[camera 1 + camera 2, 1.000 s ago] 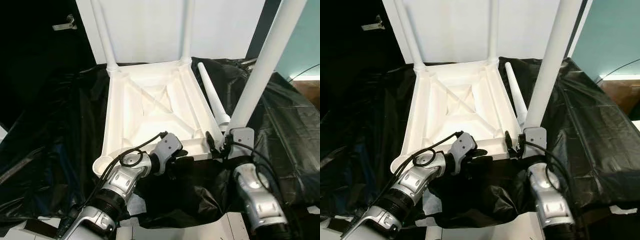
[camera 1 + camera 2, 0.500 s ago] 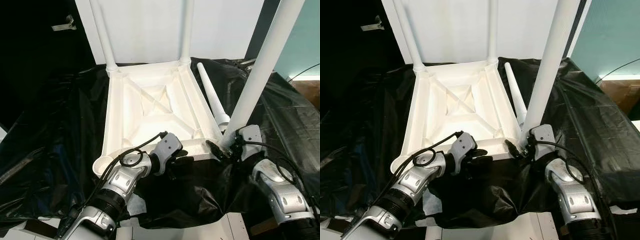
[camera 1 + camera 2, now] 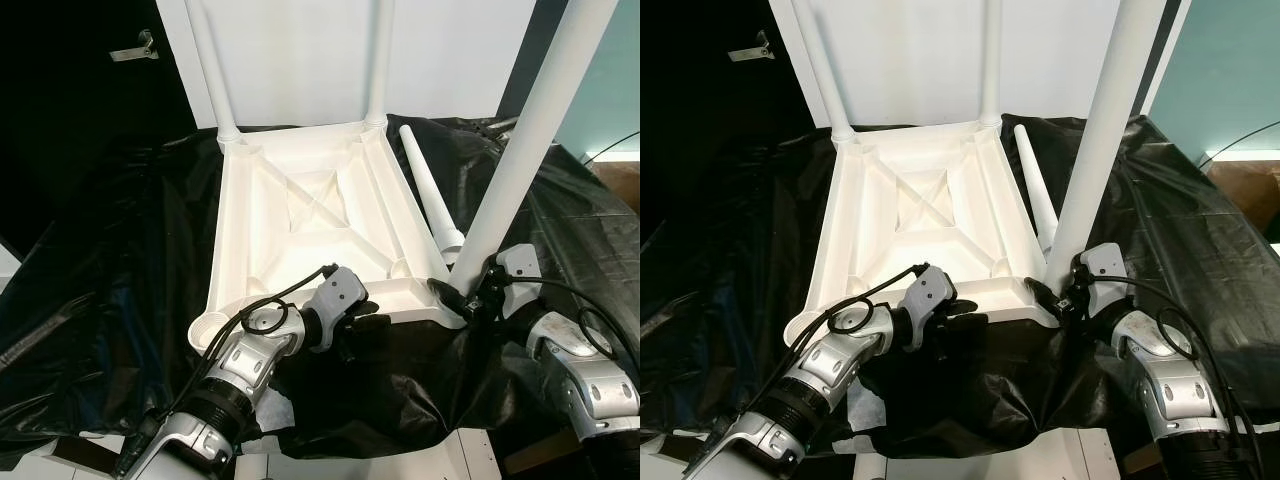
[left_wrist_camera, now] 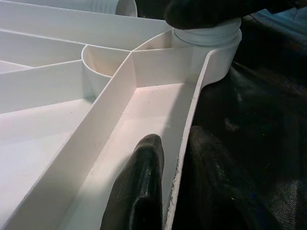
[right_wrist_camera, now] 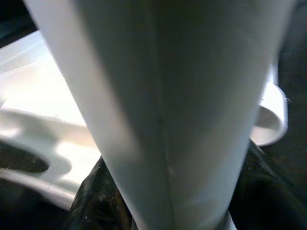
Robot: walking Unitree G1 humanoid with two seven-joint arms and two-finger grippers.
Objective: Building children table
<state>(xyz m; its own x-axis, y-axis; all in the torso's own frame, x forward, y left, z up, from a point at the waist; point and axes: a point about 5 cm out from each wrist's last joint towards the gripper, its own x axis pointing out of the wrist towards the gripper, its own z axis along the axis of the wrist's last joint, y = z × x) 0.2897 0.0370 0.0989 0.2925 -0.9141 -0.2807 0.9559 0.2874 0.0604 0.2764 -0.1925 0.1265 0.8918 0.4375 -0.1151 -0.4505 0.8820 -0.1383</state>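
Observation:
A white plastic table top [image 3: 262,240] lies upside down on a black sheet. Two white legs [image 3: 209,70] [image 3: 380,60] stand in its far corners. A third leg [image 3: 527,145] stands upright in the near right corner socket, and my right gripper [image 3: 463,296] is shut around its base; its fingers [image 5: 98,203] flank the leg [image 5: 177,96] in the right wrist view. A loose leg [image 3: 425,190] lies beside the top's right edge. The near left socket [image 3: 209,329] holds nothing. My left gripper [image 3: 355,318] is shut on the top's near rim [image 4: 192,120], one finger [image 4: 139,191] inside it.
The black sheet [image 3: 110,260] covers the whole work surface and drapes over its front edge. A white panel [image 3: 300,50] stands behind the table top. A teal wall [image 3: 610,80] and a cable are at the right. White paper [image 3: 270,410] lies near my left arm.
My right arm has swung outward to the right, its wrist turning around the leg's base while keeping hold. The leg stays upright. My left gripper has not moved.

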